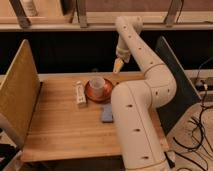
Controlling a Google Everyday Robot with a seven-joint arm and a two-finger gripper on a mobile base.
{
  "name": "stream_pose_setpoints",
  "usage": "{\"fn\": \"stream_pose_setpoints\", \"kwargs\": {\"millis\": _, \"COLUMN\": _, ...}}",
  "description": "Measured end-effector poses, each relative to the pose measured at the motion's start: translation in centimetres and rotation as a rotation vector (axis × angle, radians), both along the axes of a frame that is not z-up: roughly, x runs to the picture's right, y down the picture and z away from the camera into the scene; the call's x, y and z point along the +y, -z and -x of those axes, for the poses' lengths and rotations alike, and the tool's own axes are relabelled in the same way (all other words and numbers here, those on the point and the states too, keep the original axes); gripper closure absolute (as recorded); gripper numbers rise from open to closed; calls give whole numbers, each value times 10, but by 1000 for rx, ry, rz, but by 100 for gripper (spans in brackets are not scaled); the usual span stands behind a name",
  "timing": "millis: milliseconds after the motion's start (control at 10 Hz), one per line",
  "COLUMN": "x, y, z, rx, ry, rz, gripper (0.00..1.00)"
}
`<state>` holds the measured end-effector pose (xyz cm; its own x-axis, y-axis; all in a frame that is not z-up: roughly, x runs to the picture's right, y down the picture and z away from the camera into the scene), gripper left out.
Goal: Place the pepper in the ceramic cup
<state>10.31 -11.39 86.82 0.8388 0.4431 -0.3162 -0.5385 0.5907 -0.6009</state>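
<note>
The ceramic cup (pixel 97 84) is pale and wide-mouthed and stands on a reddish-brown saucer (pixel 89 93) at the back middle of the wooden table (pixel 60 130). My gripper (pixel 118 65) hangs from the white arm (pixel 145 60), pointing down, above the table's back edge, to the right of the cup and higher than it. It is apart from the cup. The pepper does not show clearly. A small dark spot (pixel 95 71) lies just behind the cup, and I cannot tell what it is.
A white carton (pixel 80 93) lies left of the saucer. A flat blue-grey pad (pixel 107 114) lies in front of the saucer, partly hidden by the arm. A yellow panel (pixel 20 90) bounds the table's left side and a dark panel (pixel 172 75) its right. Cables (pixel 200 125) hang at the right.
</note>
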Motion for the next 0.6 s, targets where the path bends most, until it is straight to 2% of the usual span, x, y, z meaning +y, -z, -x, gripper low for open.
{"fn": "stream_pose_setpoints", "kwargs": {"millis": 200, "x": 15, "y": -21, "z": 4, "rx": -9, "ry": -7, "rz": 14, "gripper": 20}}
{"fn": "stream_pose_setpoints", "kwargs": {"millis": 600, "x": 34, "y": -51, "z": -5, "rx": -15, "ry": -26, "rz": 11, "gripper": 20}}
